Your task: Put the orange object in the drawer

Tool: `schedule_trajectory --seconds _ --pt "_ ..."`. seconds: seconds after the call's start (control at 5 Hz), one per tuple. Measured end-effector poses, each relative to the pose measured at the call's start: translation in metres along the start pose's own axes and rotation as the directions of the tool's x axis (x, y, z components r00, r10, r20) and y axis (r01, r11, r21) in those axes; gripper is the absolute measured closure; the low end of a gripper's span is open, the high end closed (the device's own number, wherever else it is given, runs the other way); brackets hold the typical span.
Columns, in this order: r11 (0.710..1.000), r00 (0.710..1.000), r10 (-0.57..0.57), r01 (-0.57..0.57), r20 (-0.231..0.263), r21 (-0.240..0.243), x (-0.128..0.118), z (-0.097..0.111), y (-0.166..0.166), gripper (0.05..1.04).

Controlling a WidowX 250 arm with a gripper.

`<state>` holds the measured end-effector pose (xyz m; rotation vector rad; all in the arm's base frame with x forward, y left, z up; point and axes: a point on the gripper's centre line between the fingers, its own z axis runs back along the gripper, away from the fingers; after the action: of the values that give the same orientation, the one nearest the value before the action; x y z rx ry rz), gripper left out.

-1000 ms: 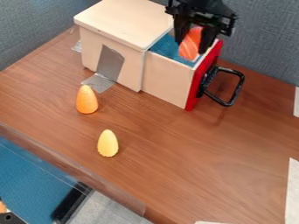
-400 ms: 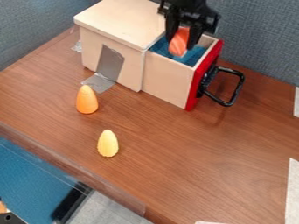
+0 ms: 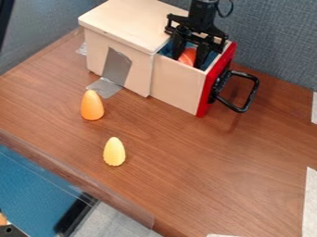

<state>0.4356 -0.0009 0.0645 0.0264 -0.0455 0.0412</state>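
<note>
The pincer [image 3: 187,61] now sits lower than before, down in the drawer [image 3: 176,85] with the striped orange object [image 3: 187,56] clasped between its fingers. From the left, a wooden cabinet [image 3: 127,23] stands on the far side of the table [image 3: 192,171]; nearer are an upright orange cone [image 3: 92,106], then a yellow one [image 3: 114,152]. The drawer is pulled out to the right, its red front [image 3: 204,96] bearing a black handle [image 3: 252,95].
</note>
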Motion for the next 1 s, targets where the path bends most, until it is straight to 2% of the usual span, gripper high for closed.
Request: schedule_trajectory --seconds 0.2,0.4,0.6,0.8,1.0 --pt "1.0 1.0 -0.013 0.013 0.0 0.003 0.0 0.0 -0.002 0.169" --pt "1.0 1.0 -0.016 0.016 0.002 0.002 0.0 0.001 -0.004 0.079" --pt "1.0 0.999 -0.01 0.01 0.031 0.001 0.0 0.018 -0.004 0.083" --pt "1.0 0.992 0.0 0.002 0.125 -0.013 -0.004 0.069 -0.004 0.083" --pt "0.999 0.988 0.006 -0.001 0.157 -0.035 -0.018 0.089 -0.01 0.083"
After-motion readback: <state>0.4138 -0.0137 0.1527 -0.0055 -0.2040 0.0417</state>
